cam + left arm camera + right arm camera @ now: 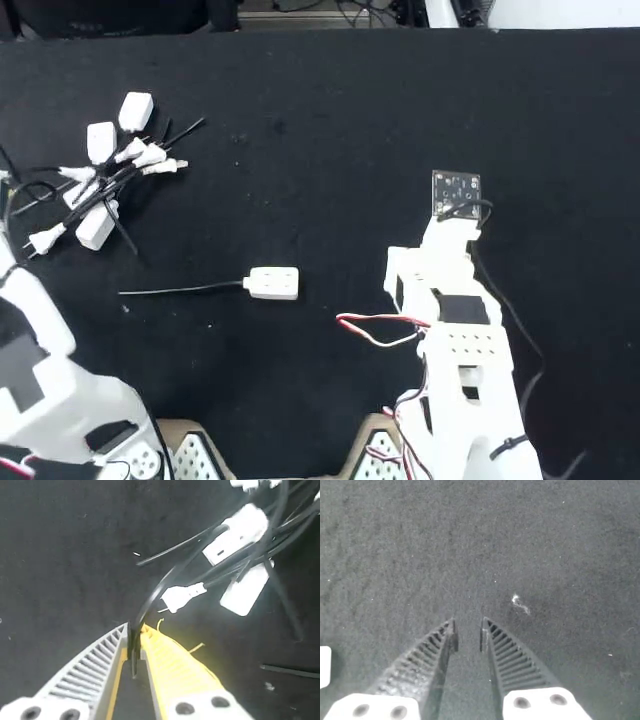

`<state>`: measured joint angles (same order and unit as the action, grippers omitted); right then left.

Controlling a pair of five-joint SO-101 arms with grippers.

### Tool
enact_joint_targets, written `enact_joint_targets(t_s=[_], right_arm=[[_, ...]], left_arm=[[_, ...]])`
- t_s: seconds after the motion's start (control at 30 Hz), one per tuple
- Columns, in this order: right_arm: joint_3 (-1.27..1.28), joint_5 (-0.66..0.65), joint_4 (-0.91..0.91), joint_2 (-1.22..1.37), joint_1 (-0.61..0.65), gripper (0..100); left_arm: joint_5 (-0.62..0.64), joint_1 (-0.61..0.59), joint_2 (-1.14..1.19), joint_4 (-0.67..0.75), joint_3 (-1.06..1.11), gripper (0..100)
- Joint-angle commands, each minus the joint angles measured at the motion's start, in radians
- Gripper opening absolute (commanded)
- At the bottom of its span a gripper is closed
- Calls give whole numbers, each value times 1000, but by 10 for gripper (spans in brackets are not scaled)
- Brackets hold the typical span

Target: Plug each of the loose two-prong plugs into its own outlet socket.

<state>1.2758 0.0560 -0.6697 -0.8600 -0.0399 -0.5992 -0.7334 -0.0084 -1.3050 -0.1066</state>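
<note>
The left jaws clench a black cord [141, 612] beside a white plug [181, 597]; the right jaws stand slightly parted, empty.

"What do I have on the table?"

"I see white two-prong plugs [150, 157] and white rectangular socket blocks [135, 110] on thin black cords, tangled in a heap at the far left. One thin black cord [150, 600] is pinched in my left gripper [134, 632]."

"Anything apart?"

"One white socket block [272, 284] lies flat mid-table (its cord trails towards the heap's side)."
</note>
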Motion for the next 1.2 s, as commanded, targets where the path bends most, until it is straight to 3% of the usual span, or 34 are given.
enact_joint_targets(t_s=[0.0,0.27,0.53,0.7,0.93,1.17], right_arm=[[-33,9,23,-2,-8,78],[-35,9,23,-2,-14,78],[-41,15,17,-2,-38,78],[-58,18,20,-4,-117,78],[-61,18,21,-4,-126,78],[-59,18,23,-4,-121,80]], left_arm=[[61,76,-152,-37,24,30],[94,346,-477,-224,74,30],[209,677,-542,-235,179,29],[233,845,-528,-55,384,29],[233,998,-528,198,530,29],[233,1055,-526,473,765,32]])
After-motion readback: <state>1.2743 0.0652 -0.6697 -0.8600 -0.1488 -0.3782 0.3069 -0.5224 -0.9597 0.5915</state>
